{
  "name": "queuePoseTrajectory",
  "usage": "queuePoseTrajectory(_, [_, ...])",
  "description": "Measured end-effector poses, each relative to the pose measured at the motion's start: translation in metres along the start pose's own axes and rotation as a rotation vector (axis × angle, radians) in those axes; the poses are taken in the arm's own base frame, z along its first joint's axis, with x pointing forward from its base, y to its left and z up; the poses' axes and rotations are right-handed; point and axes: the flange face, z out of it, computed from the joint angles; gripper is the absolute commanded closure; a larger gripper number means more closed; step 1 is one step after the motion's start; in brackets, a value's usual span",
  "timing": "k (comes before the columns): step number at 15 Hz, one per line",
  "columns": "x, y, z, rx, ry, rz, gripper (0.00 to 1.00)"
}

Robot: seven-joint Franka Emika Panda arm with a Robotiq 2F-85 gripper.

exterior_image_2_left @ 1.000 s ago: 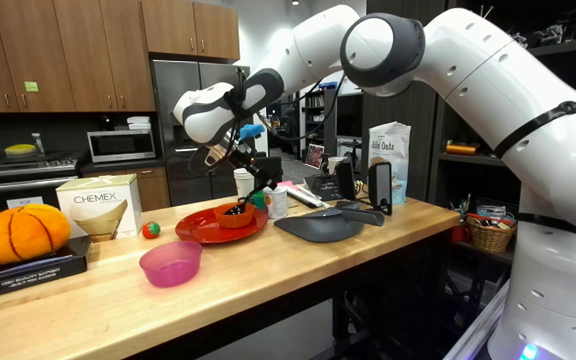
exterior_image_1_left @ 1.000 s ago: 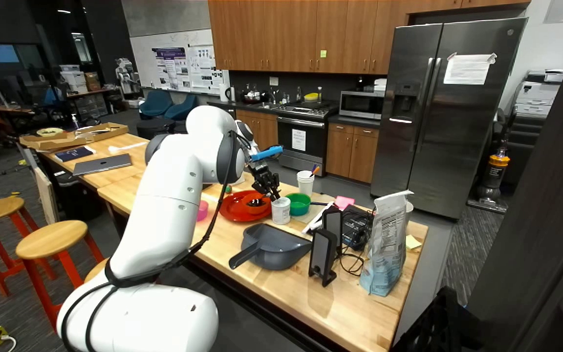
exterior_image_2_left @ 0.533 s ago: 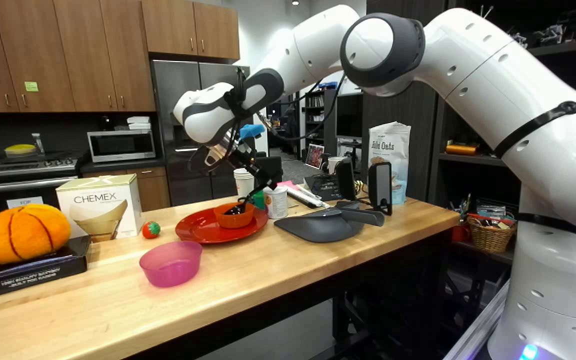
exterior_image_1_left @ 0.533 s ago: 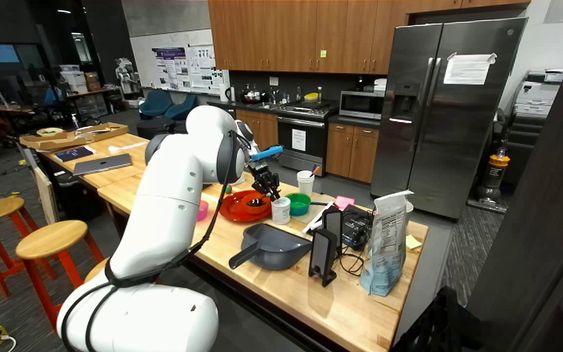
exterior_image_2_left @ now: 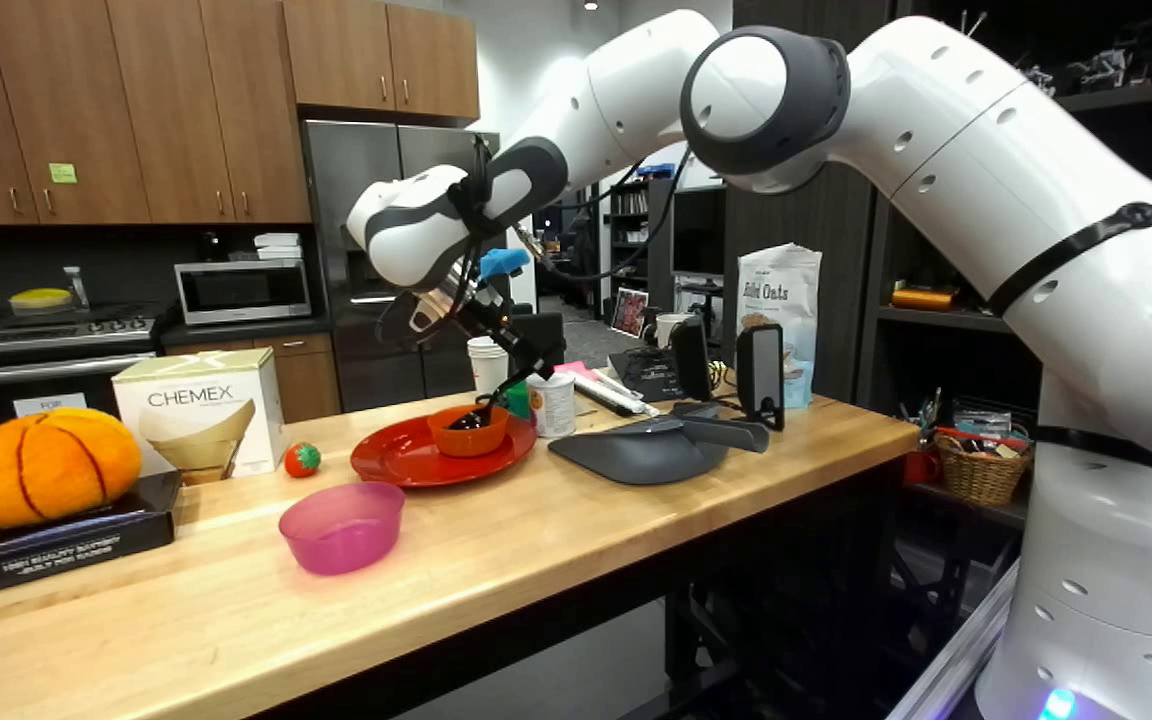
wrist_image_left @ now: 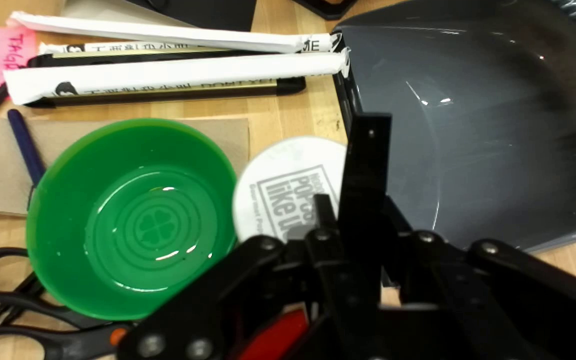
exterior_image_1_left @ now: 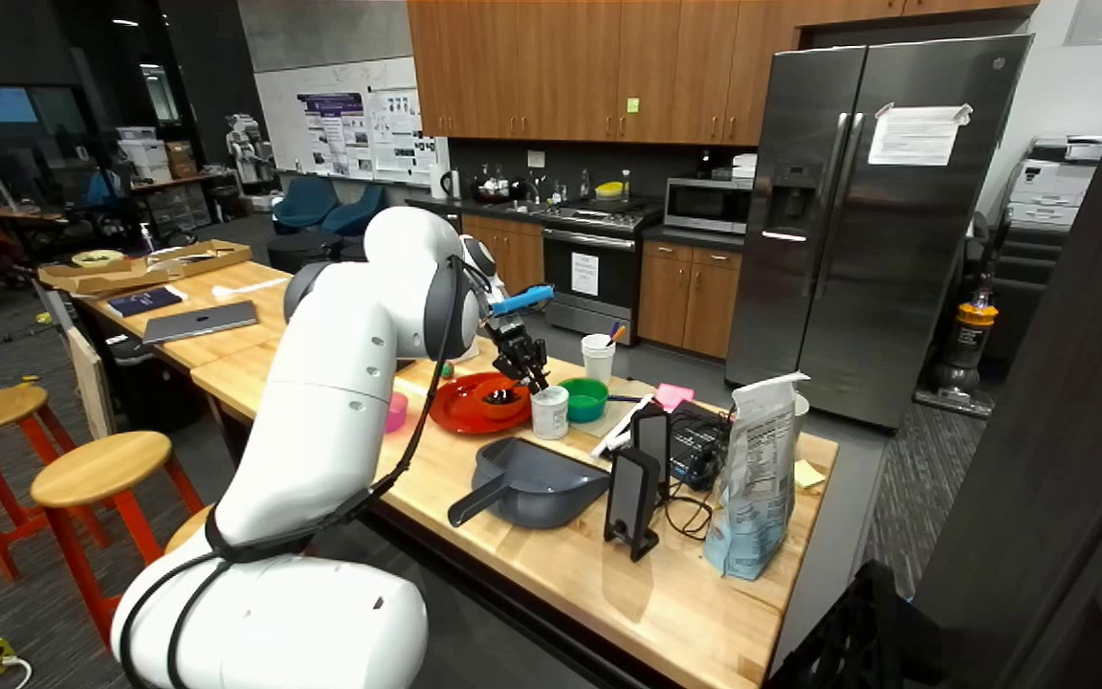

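Fingers (wrist_image_left: 329, 252) are clenched on the handle of a black spoon (exterior_image_2_left: 471, 418); in an exterior view its head lies in the orange bowl (exterior_image_2_left: 469, 442), below and left of frame centre, atop the red plate (exterior_image_2_left: 386, 460). Wrist view: handle end at mid-frame, in front of the jar (wrist_image_left: 288, 165); green bowl (wrist_image_left: 153, 240) left, scissors (wrist_image_left: 78, 342) lower left, dustpan (wrist_image_left: 483, 130) upper right. Exterior view: pink bowl (exterior_image_2_left: 341, 535) lower left on table (exterior_image_2_left: 236, 600).

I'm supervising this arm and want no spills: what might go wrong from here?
The black utensil dips into the orange bowl, which sits on the red plate; a sideways pull might tip or slide the bowl. The jaws, closed on the utensil, are close to the white tub, so a small swing could knock it over.
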Motion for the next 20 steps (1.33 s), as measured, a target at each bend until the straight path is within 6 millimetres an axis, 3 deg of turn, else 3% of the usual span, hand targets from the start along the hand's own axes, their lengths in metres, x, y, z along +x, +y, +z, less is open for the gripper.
queuePoseTrajectory(3, [0.0,0.0,0.0,0.0,0.0,0.0,0.76])
queuePoseTrajectory(4, [0.0,0.0,0.0,0.0,0.0,0.0,0.94])
queuePoseTrajectory(13, [0.002,-0.002,-0.011,-0.033,0.0,0.022,0.94])
queuePoseTrajectory(20, [-0.021,0.003,-0.035,-0.087,0.007,0.106,0.94])
